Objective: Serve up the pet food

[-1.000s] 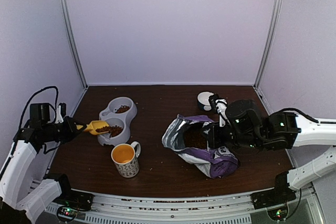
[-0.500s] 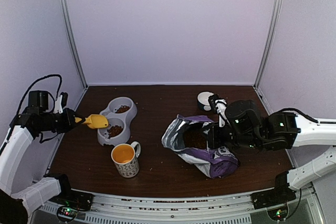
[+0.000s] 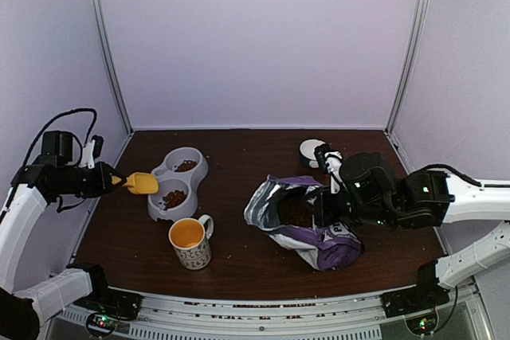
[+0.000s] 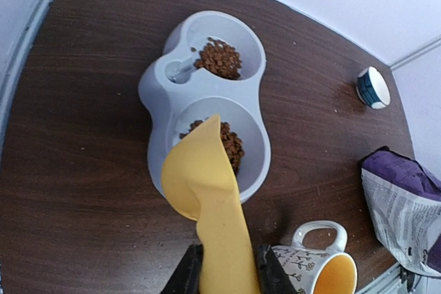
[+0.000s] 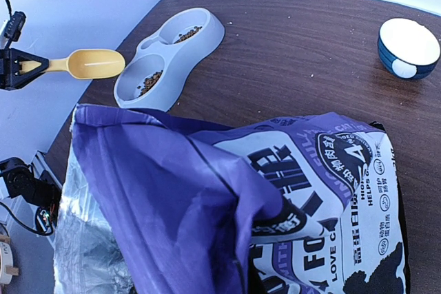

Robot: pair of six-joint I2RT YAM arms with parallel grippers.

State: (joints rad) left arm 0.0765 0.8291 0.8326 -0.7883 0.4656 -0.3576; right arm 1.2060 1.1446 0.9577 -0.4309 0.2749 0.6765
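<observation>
Brown pet food lies in both compartments of the grey double bowl (image 4: 155,94): a small heap in the far one (image 4: 219,58) and another in the near one (image 4: 232,148). More kibble (image 3: 295,209) shows inside the open purple bag (image 3: 319,236), which lies on its side at centre right. My left gripper (image 4: 227,272) is shut on the handle of the yellow scoop (image 4: 200,177). The scoop (image 3: 143,183) hangs above the bowl's left edge, and the right wrist view shows it empty (image 5: 93,64). My right gripper (image 3: 323,203) is shut on the bag's upper edge (image 5: 207,191), its fingers hidden by the foil.
A patterned mug (image 3: 190,243) with an orange inside stands in front of the double bowl, close to the scoop's handle (image 4: 324,266). A small blue and white bowl (image 3: 311,151) sits behind the bag. Side walls stand close to the left and right.
My left gripper has lifted the scoop off the near compartment and drawn it up and to the left. The right arm and the bag have hardly moved.
</observation>
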